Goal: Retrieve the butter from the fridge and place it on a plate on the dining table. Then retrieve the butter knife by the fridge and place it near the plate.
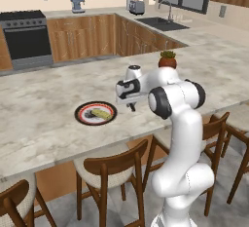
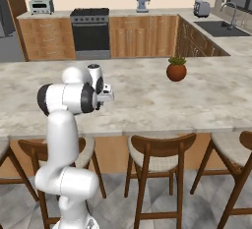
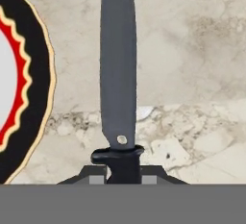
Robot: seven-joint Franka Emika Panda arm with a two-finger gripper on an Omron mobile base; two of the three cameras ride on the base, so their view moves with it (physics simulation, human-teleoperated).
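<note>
Now the gripper (image 3: 123,179) is closed tight on the butter knife (image 3: 117,69), over the dining table (image 1: 44,123), just beside the plate (image 1: 82,110) where the butter (image 1: 100,113) sits.

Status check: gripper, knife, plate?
Gripper shut on butter knife, held over the dining table. Butter already on the plate; knife just beside the plate's rim. Nothing in the way.

butter (image 1: 100,113) on plate (image 1: 82,109) | butter knife (image 3: 117,74) in gripper (image 3: 123,179)
</note>
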